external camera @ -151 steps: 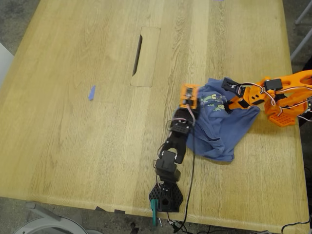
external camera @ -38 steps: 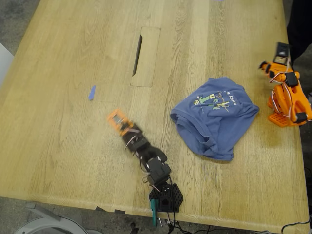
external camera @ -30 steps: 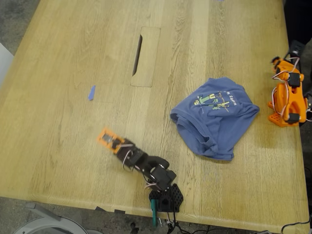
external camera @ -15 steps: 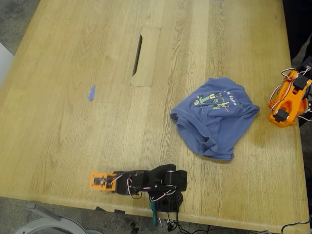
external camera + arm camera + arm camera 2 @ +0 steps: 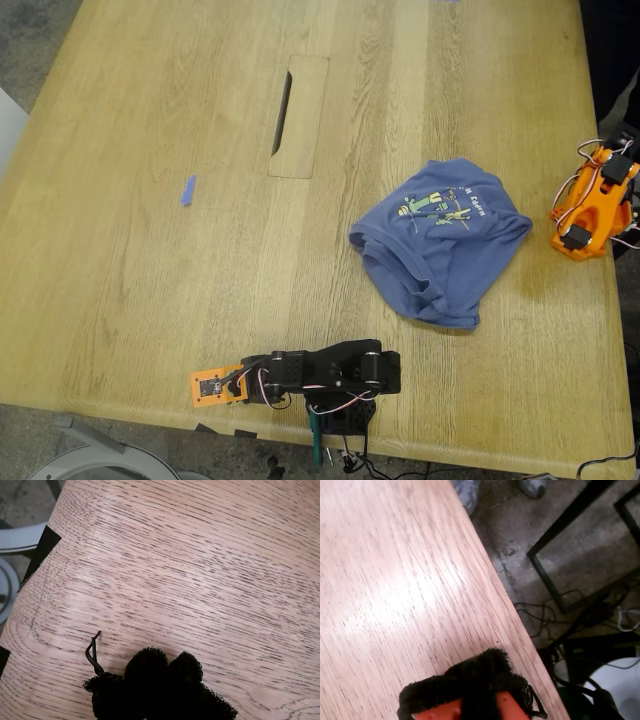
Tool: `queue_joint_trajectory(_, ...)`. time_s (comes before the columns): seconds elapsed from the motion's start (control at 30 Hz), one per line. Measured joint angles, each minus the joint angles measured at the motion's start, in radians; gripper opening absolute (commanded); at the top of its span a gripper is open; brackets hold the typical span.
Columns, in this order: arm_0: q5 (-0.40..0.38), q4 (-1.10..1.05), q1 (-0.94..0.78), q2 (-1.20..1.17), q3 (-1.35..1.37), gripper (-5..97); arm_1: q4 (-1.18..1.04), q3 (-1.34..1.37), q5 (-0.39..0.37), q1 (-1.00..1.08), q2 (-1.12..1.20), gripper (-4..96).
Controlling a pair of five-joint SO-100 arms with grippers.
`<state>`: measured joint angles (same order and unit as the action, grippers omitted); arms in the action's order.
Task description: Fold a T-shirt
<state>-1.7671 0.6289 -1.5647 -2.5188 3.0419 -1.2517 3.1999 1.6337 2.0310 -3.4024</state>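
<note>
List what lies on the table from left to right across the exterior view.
Small blue scrap → black arm's orange gripper → cable slot cover → T-shirt → orange arm.

The yellow lettering on the T-shirt (image 5: pixel 441 237) is too small to read, and folds hide its sleeves and hem. My first gripper (image 5: pixel 165 667) and my second gripper (image 5: pixel 481 672) each show black foam tips, cut off by the frame edge, so their openings cannot be judged. The orange arm (image 5: pixel 594 200) is partly cropped at the exterior view's right edge.
</note>
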Motion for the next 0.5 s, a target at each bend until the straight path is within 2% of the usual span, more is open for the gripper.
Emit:
queue_joint_trajectory(0.07,0.018,0.006,0.000,-0.020,0.008,0,0.000,0.000,0.014,0.000,0.000,0.4)
queue_joint_trajectory(0.13,0.003,0.017,0.000,-0.025,0.011,0,0.000,0.000,0.020,0.000,0.000,0.4)
queue_joint_trajectory(0.17,-0.034,0.040,0.000,-0.025,0.009,0,0.000,0.000,0.021,0.000,0.000,0.4)
queue_joint_trajectory(0.27,-0.253,0.117,0.000,-0.028,0.008,0,0.000,0.000,0.021,0.000,0.000,0.4)
queue_joint_trajectory(0.3,-0.273,0.129,0.000,-0.029,0.006,0,0.000,0.000,0.021,0.000,0.000,0.4)
queue_joint_trajectory(0.5,-0.193,0.143,0.012,-0.029,0.006,0,0.000,0.000,0.021,0.000,0.000,0.4)
